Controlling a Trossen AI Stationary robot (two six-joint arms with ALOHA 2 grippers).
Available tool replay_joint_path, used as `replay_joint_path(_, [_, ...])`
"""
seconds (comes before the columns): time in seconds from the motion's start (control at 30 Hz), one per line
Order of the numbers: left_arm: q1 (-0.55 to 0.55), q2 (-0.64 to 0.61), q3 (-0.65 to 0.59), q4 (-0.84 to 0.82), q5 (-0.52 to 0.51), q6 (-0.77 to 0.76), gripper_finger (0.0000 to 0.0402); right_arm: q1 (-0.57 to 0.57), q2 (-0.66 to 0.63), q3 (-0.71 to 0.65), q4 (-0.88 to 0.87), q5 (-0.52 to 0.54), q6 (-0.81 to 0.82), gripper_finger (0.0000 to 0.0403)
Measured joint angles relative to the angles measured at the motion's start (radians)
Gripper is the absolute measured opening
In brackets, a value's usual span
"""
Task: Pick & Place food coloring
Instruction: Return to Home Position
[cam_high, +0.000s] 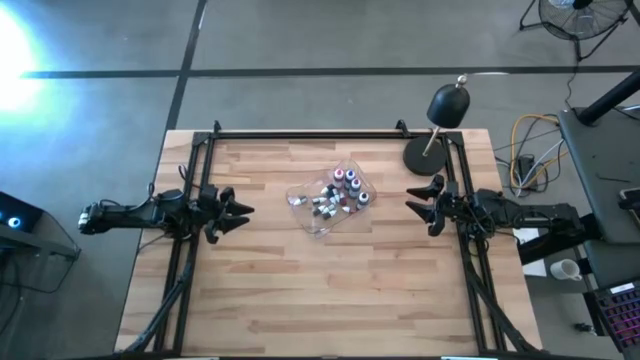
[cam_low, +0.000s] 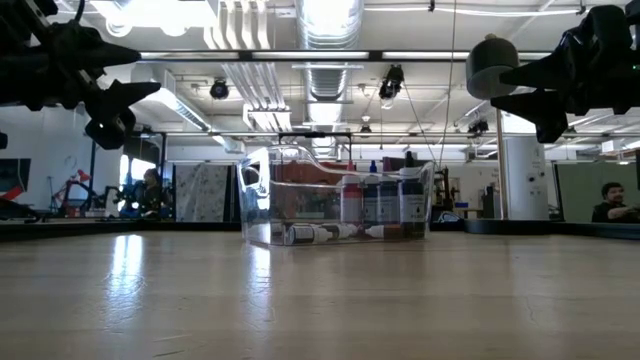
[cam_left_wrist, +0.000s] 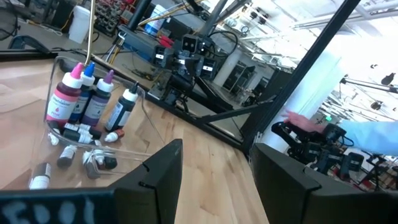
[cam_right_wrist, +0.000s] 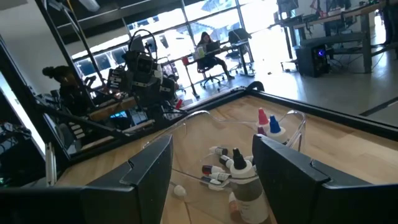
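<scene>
food coloring (cam_high: 338, 192) in tray (cam_high: 297, 199), between spread left tool (cam_high: 243, 211), right tool (cam_high: 413, 196)

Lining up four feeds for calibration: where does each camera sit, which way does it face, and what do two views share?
High view: above the table, looking straight down; left gripper and right gripper show, open, either side of the clear tray.
Low view: table-top height, level toward the tray; both grippers in the upper corners.
Left wrist view: on that wrist, past its own fingers toward the food coloring in the tray.
Right wrist view: likewise, from the opposite side.
Shared: every view sees the tray.
</scene>
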Motion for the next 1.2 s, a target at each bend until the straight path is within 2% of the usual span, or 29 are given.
replay_joint_path(1.2, [-0.001,0.005,0.004,0.001,0.000,0.000,0.0162,0.000,0.023,0.000,0.000,0.000,0.000,0.0215])
